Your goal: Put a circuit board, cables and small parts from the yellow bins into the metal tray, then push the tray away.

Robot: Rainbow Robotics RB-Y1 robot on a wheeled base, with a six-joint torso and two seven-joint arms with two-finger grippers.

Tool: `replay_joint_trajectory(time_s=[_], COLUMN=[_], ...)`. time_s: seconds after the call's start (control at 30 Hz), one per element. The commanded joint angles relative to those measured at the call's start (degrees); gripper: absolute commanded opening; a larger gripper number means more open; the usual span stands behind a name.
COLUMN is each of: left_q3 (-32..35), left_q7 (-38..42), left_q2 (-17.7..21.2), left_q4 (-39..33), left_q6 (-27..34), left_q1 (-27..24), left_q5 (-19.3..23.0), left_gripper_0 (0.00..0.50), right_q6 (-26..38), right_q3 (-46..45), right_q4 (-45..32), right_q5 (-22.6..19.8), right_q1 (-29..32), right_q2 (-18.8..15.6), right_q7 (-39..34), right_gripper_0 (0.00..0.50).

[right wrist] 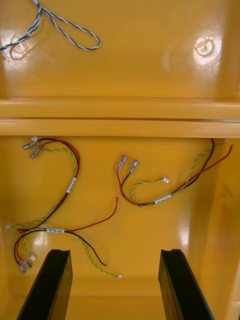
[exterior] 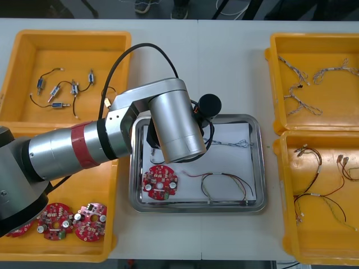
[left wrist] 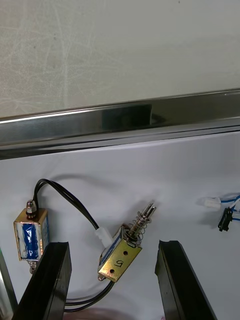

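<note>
My left arm (exterior: 168, 123) reaches over the metal tray (exterior: 255, 168) and covers its gripper from above. In the left wrist view the left gripper (left wrist: 114, 244) is open just above the tray's white inside. A small metal part (left wrist: 120, 255) with a spring pin lies loose between the fingers. A black cable joins it to a second small metal part (left wrist: 31, 234) beside one finger. The tray also holds a red circuit board (exterior: 160, 183), a red and yellow cable (exterior: 224, 185) and a blue and white cable (exterior: 233, 143). My right gripper (right wrist: 115, 252) hangs open over red and yellow cables (right wrist: 150, 192).
The far left yellow bin (exterior: 22, 56) holds small metal parts with black cables. The near left bin (exterior: 109, 190) holds several red circuit boards. At the right, the far bin (exterior: 275, 84) has blue and white cables and the near bin (exterior: 283, 196) red and yellow ones.
</note>
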Motion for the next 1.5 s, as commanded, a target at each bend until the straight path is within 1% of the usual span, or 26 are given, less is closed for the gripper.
replay_joint_trajectory(time_s=[0.03,0.17,0.3,0.4,0.53,0.6,0.63,0.7,0.73,0.8,0.83,0.87,0.9,0.93,1.0,1.1,1.17,1.2,1.27,1.37,1.5], left_q3=[-0.37,1.48,4.38,8.07,11.85,13.78,14.40,16.60,17.21,20.02,20.64,22.31,23.98,24.68,27.41,29.43,32.42,33.03,34.88,39.18,43.49], left_q7=[4.14,3.79,2.74,-0.78,-2.01,-2.36,-2.36,-2.63,-2.71,-2.98,-3.07,-3.24,-3.59,-3.68,-5.53,-7.37,-7.81,-7.99,-8.43,-11.06,-15.02], left_q2=[-1.61,-1.43,-0.81,-0.11,1.47,3.05,3.49,5.78,6.39,9.03,9.64,10.79,11.84,12.28,14.21,16.41,18.87,19.58,21.42,24.76,26.96], left_q4=[-0.18,-0.71,-2.12,-4.58,-7.65,-10.29,-10.90,-13.81,-14.68,-18.38,-18.99,-20.05,-20.92,-21.28,-22.51,-23.39,-24.53,-24.79,-25.67,-27.34,-28.75], left_q6=[-0.56,0.23,2.25,6.65,10.16,12.01,12.45,14.38,14.91,17.37,17.90,19.00,19.00,19.00,19.00,19.00,19.00,19.00,19.00,19.00,19.00], left_q1=[0.46,0.46,0.38,0.38,0.29,0.29,0.29,0.29,0.29,0.38,0.38,0.38,0.38,0.38,0.46,0.55,1.17,1.25,1.96,4.77,8.46], left_q5=[-0.81,-0.46,0.77,2.53,4.99,6.48,7.01,9.20,9.56,11.75,12.46,14.30,16.15,16.76,19.93,22.74,25.82,26.43,28.28,30.83,31.27], left_gripper_0=[0.500,0.500,0.500,0.500,0.500,0.500,0.500,0.500,0.500,0.500,0.500,0.500,0.500,0.500,0.500,0.500,0.500,0.500,0.500,0.500,0.500], right_q6=[0.17,0.17,0.17,0.17,0.17,0.17,0.17,0.17,0.17,0.17,0.17,0.17,0.17,0.17,0.17,0.17,0.17,0.17,0.17,0.17,0.17], right_q3=[0.63,0.63,0.63,0.63,0.63,0.63,0.98,0.89,0.98,1.15,1.15,1.42,1.68,1.86,2.65,3.53,4.85,5.29,6.60,9.33,11.44], right_q4=[-1.60,-1.60,-1.60,-1.60,-1.60,-1.60,-0.99,-1.08,-1.17,-1.17,-1.25,-1.34,-1.43,-1.52,-2.13,-3.19,-5.03,-5.47,-6.88,-9.43,-12.24], right_q5=[-0.29,-0.29,-0.29,-0.29,-0.29,-0.29,-0.29,-0.38,-0.38,-0.56,-0.64,-0.91,-1.17,-1.26,-1.79,-2.31,-3.10,-3.28,-4.25,-8.29,-11.19], right_q1=[0.62,0.62,0.62,0.62,0.62,0.62,2.02,2.37,2.20,2.11,2.20,2.20,2.20,2.11,2.20,2.20,2.20,2.11,2.20,2.20,2.20], right_q2=[0.65,0.65,0.65,0.65,0.65,0.65,2.32,2.67,2.49,2.14,1.96,1.70,1.35,1.17,0.38,-0.41,-1.64,-1.90,-2.87,-5.07,-6.56], right_q7=[-1.77,-1.77,-1.77,-1.77,-1.77,-1.77,-1.77,-1.77,-1.77,-1.77,-1.77,-1.77,-1.77,-1.69,-1.69,-1.69,-1.77,-1.69,-1.95,-2.13,-1.77], right_gripper_0=[0.500,0.500,0.500,0.500,0.500,0.500,0.500,0.500,0.500,0.500,0.500,0.500,0.500,0.500,0.500,0.500,0.500,0.500,0.500,0.500,0.500])
